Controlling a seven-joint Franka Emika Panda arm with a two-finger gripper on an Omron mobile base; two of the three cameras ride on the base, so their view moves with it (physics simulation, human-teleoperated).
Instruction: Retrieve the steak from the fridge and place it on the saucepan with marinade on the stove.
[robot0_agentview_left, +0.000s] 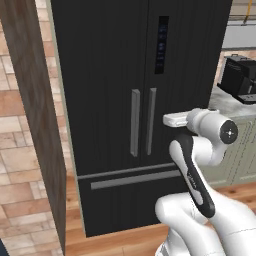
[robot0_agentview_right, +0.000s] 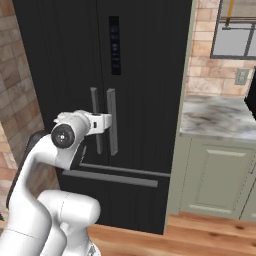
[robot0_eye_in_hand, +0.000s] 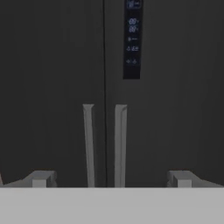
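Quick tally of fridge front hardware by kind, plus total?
Vertical grey bar handles on the fridge doors: 2, left and right
Horizontal grey drawer handle: 1
Display panel: 1
Total: 4

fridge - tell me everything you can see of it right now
The fridge is tall and black with a faintly grained, matte front. Two upper doors meet at a centre seam, each with a vertical grey bar handle beside it, and the right door carries a small dark display panel. Below is a drawer with a horizontal grey bar. All are shut. It stands between a wooden panel and a marble counter. Nothing touches it.
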